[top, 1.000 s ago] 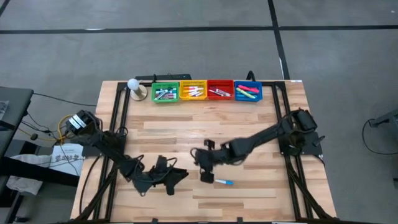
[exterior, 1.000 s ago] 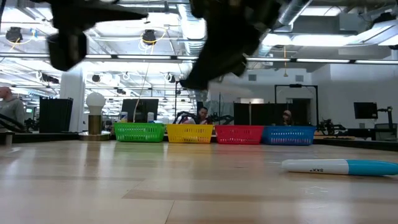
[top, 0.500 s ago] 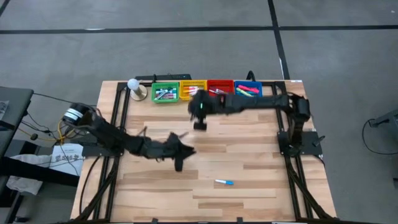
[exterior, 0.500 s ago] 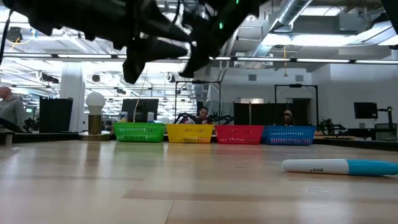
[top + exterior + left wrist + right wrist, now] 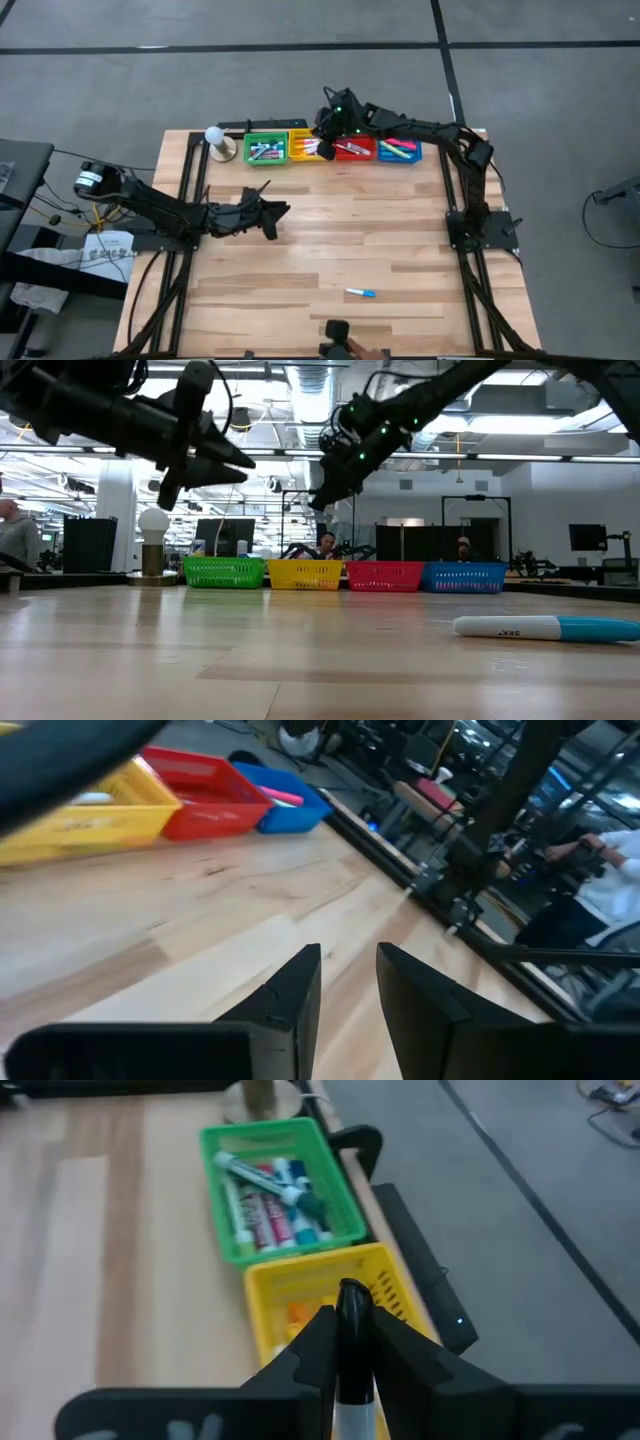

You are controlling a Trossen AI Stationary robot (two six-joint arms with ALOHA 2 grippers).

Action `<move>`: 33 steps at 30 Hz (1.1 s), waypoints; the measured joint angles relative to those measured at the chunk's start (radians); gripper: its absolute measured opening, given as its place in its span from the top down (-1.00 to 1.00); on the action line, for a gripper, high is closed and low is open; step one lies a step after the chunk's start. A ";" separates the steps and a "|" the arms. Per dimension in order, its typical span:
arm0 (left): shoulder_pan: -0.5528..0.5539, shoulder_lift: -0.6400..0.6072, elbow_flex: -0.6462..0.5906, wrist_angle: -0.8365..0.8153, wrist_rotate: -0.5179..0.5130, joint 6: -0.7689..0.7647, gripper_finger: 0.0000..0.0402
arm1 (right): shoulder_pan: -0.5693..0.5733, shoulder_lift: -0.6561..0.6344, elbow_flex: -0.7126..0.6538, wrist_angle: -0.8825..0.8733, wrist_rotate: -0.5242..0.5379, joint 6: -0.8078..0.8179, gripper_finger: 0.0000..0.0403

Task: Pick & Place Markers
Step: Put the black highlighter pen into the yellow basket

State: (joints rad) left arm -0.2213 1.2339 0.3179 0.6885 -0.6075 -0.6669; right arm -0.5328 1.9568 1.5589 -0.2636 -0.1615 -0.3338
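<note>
Holding a marker with a black cap [image 5: 352, 1330] tight between its fingers, the right gripper [image 5: 325, 128] hangs over the yellow bin [image 5: 372, 1285], with the green bin [image 5: 345, 1205] full of markers just past it and the red bin [image 5: 353, 146] on its other side. The left gripper [image 5: 270, 212] floats over bare table [image 5: 330, 230] well short of the bins, its fingers [image 5: 290, 995] a little apart and pinching nothing. One blue-capped marker [image 5: 360, 293] lies alone on the wood, far from both grippers.
</note>
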 joint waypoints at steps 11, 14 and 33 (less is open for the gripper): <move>-0.001 0.003 -0.022 -0.001 -0.032 0.026 0.51 | -0.018 0.066 0.000 0.072 -0.022 -0.112 0.75; -0.001 0.003 -0.022 0.000 -0.032 0.039 0.51 | -0.018 0.068 0.000 0.111 -0.023 -0.119 0.74; -0.030 0.003 -0.021 -0.019 -0.044 0.058 0.51 | -0.019 0.071 0.000 0.123 -0.023 -0.081 0.42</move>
State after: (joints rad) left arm -0.2512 1.2366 0.2970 0.6697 -0.6515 -0.6094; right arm -0.5522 2.0281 1.5589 -0.1410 -0.1841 -0.4145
